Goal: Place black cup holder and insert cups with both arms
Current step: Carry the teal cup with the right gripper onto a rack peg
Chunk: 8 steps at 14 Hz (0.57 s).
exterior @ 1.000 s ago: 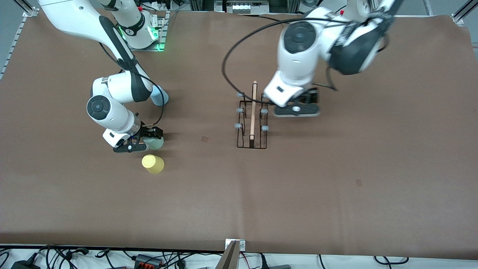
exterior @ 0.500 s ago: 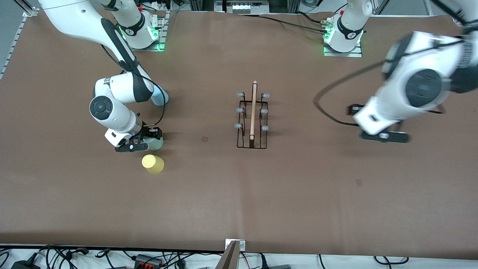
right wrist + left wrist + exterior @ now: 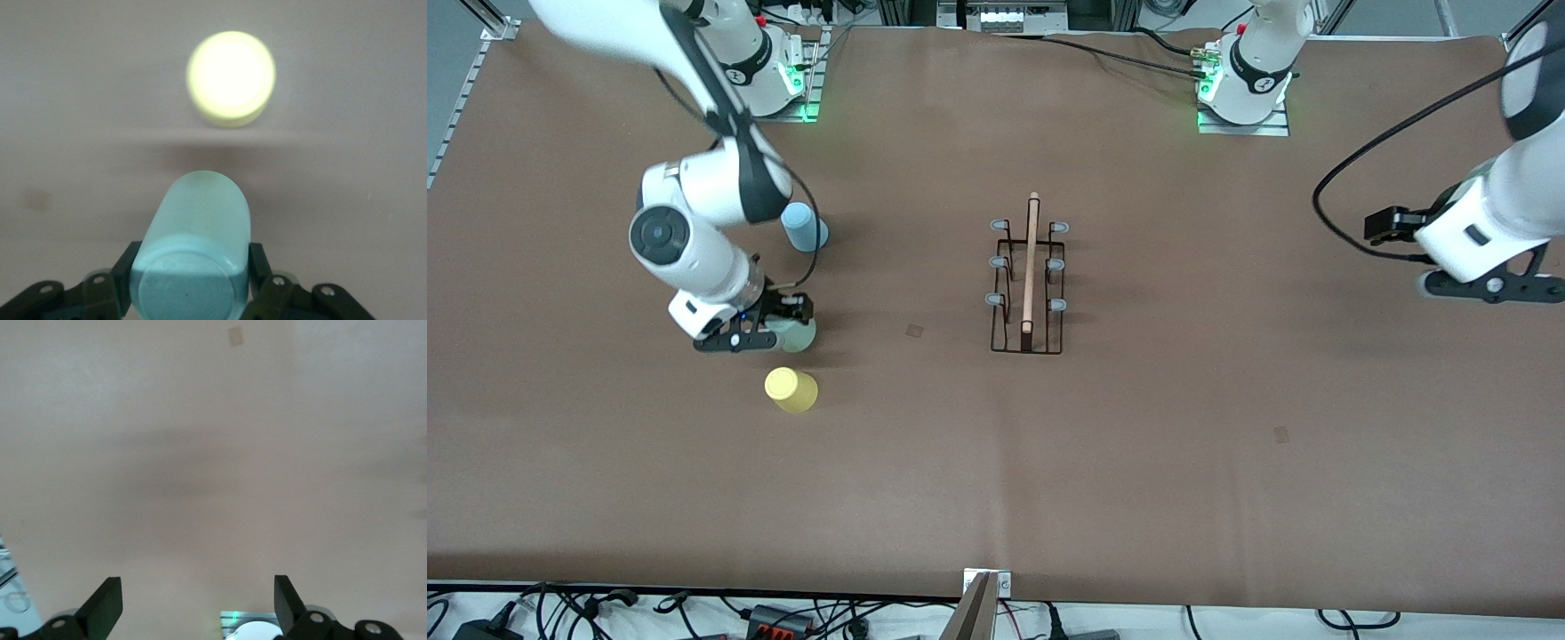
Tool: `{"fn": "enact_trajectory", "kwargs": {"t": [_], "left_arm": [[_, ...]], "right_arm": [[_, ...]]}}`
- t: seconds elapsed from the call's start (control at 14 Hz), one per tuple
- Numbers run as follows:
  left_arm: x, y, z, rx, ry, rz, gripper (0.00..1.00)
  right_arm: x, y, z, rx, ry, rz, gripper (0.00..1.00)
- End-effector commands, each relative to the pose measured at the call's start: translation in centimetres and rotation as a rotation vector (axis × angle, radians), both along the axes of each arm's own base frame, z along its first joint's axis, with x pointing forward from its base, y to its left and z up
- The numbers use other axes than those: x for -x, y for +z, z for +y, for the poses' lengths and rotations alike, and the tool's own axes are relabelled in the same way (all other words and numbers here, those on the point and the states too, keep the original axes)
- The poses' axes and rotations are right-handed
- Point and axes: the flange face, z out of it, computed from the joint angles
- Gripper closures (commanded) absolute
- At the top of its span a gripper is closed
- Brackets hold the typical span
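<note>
The right tool (image 3: 769, 331) gripped the pale mint green plastic cup (image 3: 195, 250) from both sides at the frame's left-centre. The thin black wire cup holder with its wooden rod (image 3: 1028, 277) stood at centre, its long axis running up-down the frame, so the cup had to travel rightward. The left tool (image 3: 1489, 286), jaws wide and empty, had swung from beside the holder to the right edge; the right tool had closed.

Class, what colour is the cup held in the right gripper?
Pale mint green cup; the right wrist view shows it best.
</note>
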Motion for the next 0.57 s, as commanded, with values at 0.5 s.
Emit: {"fn": "enact_trajectory", "kwargs": {"t": [0.5], "left_arm": [[3.0,2.1,3.4,0.109,0.023,-0.292,0.0]], "right_arm": [[15.0,9.8,28.0,-0.113,-0.369,-0.04,0.84]]}}
